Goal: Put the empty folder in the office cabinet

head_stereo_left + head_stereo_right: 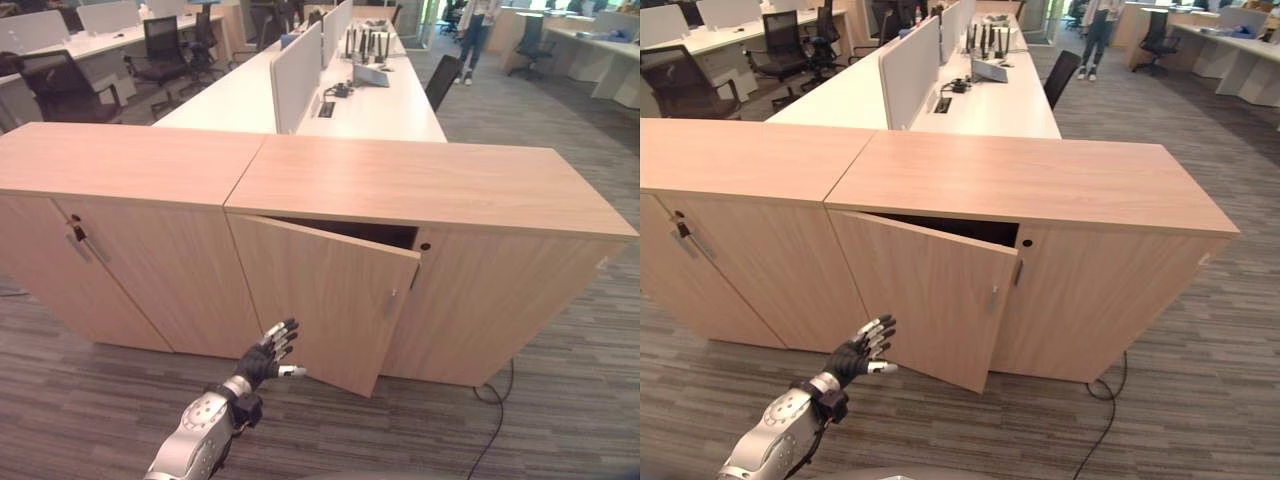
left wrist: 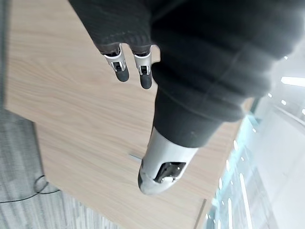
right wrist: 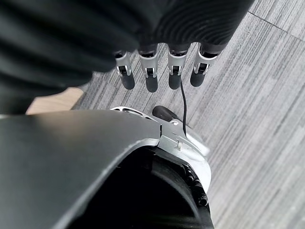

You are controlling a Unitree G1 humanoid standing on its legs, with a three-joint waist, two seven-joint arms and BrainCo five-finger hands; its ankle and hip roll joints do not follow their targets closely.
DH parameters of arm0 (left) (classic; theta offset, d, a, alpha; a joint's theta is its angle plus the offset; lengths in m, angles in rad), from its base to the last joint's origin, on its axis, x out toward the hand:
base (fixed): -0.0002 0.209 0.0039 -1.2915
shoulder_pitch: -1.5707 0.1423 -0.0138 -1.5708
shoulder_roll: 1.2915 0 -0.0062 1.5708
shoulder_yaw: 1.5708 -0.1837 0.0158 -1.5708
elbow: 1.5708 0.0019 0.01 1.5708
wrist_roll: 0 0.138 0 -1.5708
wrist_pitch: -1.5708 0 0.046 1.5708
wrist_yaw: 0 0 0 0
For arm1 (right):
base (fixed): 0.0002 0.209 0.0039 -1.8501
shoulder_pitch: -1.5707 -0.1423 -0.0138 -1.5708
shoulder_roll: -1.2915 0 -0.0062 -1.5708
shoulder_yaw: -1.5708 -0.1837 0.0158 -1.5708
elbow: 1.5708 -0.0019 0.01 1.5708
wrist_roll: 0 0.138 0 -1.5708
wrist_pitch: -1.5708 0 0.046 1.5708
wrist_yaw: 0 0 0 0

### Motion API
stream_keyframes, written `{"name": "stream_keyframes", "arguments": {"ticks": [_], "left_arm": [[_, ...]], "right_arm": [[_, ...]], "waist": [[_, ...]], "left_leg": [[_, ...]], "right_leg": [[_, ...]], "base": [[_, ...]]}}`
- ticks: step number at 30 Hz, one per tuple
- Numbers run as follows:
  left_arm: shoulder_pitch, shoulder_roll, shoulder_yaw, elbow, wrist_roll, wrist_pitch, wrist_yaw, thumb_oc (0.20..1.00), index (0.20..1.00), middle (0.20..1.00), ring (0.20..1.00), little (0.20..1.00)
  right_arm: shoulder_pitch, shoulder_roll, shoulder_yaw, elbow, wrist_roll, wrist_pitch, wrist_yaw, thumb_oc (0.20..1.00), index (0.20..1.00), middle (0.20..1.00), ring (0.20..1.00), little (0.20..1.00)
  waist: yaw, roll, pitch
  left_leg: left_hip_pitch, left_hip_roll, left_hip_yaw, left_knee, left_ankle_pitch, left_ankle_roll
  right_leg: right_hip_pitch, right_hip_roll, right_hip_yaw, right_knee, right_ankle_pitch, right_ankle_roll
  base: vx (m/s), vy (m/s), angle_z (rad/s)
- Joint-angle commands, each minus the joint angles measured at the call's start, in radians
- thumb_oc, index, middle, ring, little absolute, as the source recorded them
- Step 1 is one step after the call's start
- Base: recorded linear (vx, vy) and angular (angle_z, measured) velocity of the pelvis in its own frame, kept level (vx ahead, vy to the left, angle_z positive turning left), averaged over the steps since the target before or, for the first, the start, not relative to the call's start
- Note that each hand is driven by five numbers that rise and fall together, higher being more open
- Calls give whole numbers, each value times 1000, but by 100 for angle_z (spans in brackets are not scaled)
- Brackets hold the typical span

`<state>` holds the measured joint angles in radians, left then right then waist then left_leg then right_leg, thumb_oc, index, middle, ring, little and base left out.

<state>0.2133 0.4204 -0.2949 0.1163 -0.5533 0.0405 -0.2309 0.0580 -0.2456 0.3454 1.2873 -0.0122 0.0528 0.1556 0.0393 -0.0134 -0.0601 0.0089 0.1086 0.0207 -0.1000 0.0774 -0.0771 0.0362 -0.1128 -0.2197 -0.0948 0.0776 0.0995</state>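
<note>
The wooden office cabinet [image 1: 430, 185] stands in front of me. Its left door [image 1: 320, 300] hangs partly ajar, with a dark gap along its top edge and a slim metal handle [image 1: 392, 303] near its free edge. My left hand [image 1: 262, 362] is open low in front of that door, with its fingers [image 2: 123, 71] spread toward the panel, close to it but apart. In the left wrist view the same door [image 2: 71, 119] lies past the thumb [image 2: 162, 167]. My right hand [image 3: 151, 78] hangs over the grey carpet with relaxed fingers, holding nothing.
A second wooden cabinet [image 1: 120, 270] with closed doors adjoins on the left. Behind both run white desks [image 1: 380, 100] with partitions and office chairs [image 1: 160, 45]. A person [image 1: 475, 35] stands far back. A black cable [image 1: 495, 400] lies on the carpet by the cabinet's right foot.
</note>
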Motion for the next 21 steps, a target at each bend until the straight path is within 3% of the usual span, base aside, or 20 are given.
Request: {"name": "stream_keyframes", "arguments": {"ticks": [1,8,11,13,14,15,16,20,21], "left_arm": [[-58,22,16,-46,-72,-21,-34,1000,1000,1000,1000,1000],[-5,21,35,17,-97,-25,-37,1000,1000,1000,1000,1000],[2,-5,69,114,-31,-50,-12,1000,1000,1000,1000,1000],[-5,-5,78,193,123,-85,21,1000,1000,1000,1000,1000],[-22,-10,77,274,225,-107,60,1000,1000,1000,1000,1000],[-51,-43,79,470,299,-116,96,1000,1000,1000,1000,1000],[-51,-43,79,470,299,-116,96,1000,1000,1000,1000,1000],[-122,-120,112,893,474,-152,263,1000,1000,1000,1000,1000],[-124,-121,111,895,474,-154,264,1000,1000,1000,1000,1000]], "right_arm": [[-63,54,10,62,53,-12,7,1000,1000,1000,1000,1000],[-66,61,5,65,66,-17,-9,1000,1000,1000,1000,1000],[-73,58,-7,65,85,-23,-16,1000,1000,1000,1000,1000],[-77,57,-15,62,98,-30,-22,1000,1000,1000,1000,1000],[-79,55,-19,62,103,-32,-26,1000,1000,1000,1000,1000],[-85,49,-16,58,105,-37,-36,1000,1000,1000,1000,1000],[-85,49,-16,58,105,-37,-36,1000,1000,1000,1000,1000],[-83,48,-10,59,124,-55,-77,1000,1000,1000,1000,1000],[-84,48,-10,59,124,-55,-77,1000,1000,1000,1000,1000]], "waist": [[1,-23,47],[12,-20,53],[20,-26,55],[26,-30,56],[31,-34,60],[32,-40,58],[32,-40,59],[40,-56,62],[39,-56,59]], "left_leg": [[-5,-104,35,13,-78,76],[-10,-107,21,13,-75,76],[-12,-106,14,13,-73,75],[-13,-106,11,13,-71,73],[-8,-105,8,13,-73,72],[-16,-105,5,13,-68,71],[-15,-105,5,13,-68,71],[-16,-104,-1,13,-67,66],[-21,-105,-2,13,-64,66]], "right_leg": [[21,42,-66,8,-106,3],[19,43,-75,8,-109,3],[20,44,-81,8,-113,1],[21,44,-85,8,-115,0],[27,46,-86,8,-119,-1],[22,46,-90,8,-119,-2],[22,46,-90,8,-119,-2],[24,49,-92,8,-124,-5],[20,49,-94,8,-122,-5]], "base": [[-5,1,10],[-3,3,4],[-3,-6,1],[-1,-19,5],[-8,-30,11],[-7,-25,11],[-15,-19,10],[-14,-22,5],[-16,-19,9]]}}
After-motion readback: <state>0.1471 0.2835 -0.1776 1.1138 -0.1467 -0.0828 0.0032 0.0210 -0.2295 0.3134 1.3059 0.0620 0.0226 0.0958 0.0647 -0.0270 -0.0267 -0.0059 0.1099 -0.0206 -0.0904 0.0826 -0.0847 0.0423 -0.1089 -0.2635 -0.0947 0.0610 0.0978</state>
